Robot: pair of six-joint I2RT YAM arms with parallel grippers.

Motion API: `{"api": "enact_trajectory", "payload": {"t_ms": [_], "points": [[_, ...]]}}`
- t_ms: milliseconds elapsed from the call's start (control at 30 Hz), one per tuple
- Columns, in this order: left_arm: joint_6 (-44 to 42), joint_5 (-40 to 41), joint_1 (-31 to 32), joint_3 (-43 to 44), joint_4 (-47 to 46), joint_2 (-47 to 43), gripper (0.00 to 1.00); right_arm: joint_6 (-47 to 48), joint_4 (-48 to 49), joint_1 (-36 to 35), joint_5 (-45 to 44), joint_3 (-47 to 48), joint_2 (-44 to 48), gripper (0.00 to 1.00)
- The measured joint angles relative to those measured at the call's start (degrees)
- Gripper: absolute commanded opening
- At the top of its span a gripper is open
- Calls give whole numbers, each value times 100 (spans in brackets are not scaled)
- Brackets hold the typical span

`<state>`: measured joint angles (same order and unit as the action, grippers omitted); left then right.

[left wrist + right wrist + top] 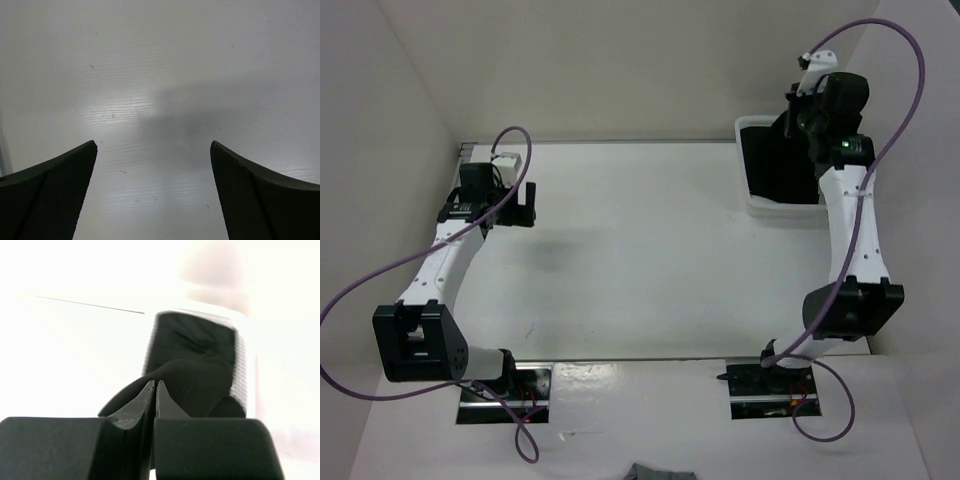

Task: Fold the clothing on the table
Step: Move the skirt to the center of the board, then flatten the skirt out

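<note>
1. One clothing [200, 375] bundle is lying in one white basket [752, 205] at the far right of the counter [640, 260]; its long axis is unclear
2. Two hands: the right hand [154, 387] is clenching a raised fold of it; the left hand [153, 145] is hovering released

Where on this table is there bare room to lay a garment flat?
The whole middle of the table is bare, from the open left pincer across to the white basket. It is crowded only at the far right corner, where the right pincer pinches black fabric in that basket.
</note>
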<state>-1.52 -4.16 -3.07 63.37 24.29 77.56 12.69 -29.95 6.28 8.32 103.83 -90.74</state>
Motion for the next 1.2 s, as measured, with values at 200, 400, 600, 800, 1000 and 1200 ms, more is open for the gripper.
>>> {"api": "enact_trajectory", "payload": {"t_ms": [200,400,600,800,1000,1200], "points": [[0,-35,0,0,-20,-57,100,46,-297,-1646,302,-249,610,20],[0,-72,0,0,-31,-114,100,-127,-177,-1947,1250,-688,1521,88],[0,-153,0,0,-33,-229,100,114,199,-2068,356,-1423,1954,90],[-7,-216,0,-2,-33,-232,100,332,114,-2472,-546,-2190,1126,90],[-11,-236,0,-2,-28,-199,100,348,-22,-3069,-601,-2328,92,82],[-11,-507,4,0,-17,227,100,308,-11,-3128,-619,-2328,-1008,80]]}}
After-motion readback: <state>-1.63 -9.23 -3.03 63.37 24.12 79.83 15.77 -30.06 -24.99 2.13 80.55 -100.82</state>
